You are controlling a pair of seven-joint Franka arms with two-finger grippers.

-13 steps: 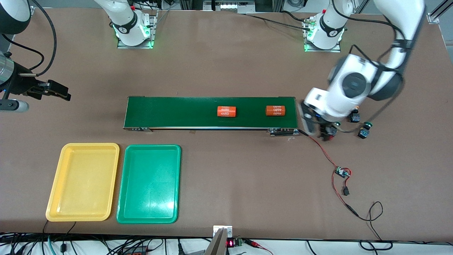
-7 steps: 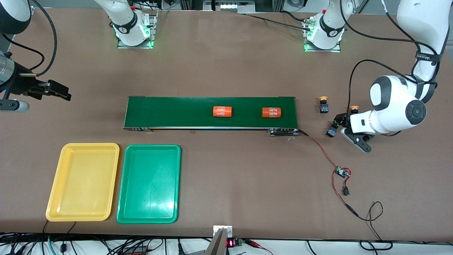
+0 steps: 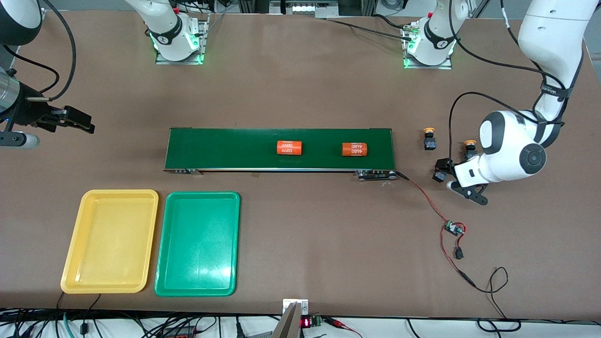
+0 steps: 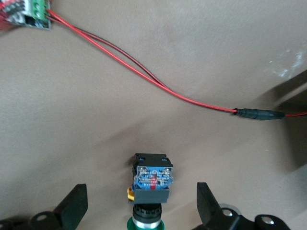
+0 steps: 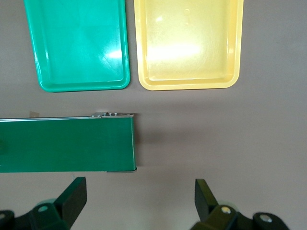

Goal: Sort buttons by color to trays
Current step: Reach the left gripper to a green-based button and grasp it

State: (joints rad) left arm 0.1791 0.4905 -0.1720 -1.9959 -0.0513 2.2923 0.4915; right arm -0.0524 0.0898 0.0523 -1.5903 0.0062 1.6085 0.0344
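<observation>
While we look from the table's near edge, the yellow tray (image 3: 110,241) and green tray (image 3: 197,244) lie side by side, nearer the camera than the conveyor belt (image 3: 225,149). We see the left gripper (image 3: 454,176) with fingers spread around a green-capped button (image 4: 151,184), two yellow-capped buttons (image 3: 428,139) just farther. We find the right gripper (image 3: 70,119) spread, waiting over bare table.

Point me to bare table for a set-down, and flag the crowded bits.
Free: the stretch between conveyor belt and the arm bases, and the patch between green tray and red wire. Both trays are bare inside. Crowded: off the belt's end, where buttons cluster under the open left end effector.
</observation>
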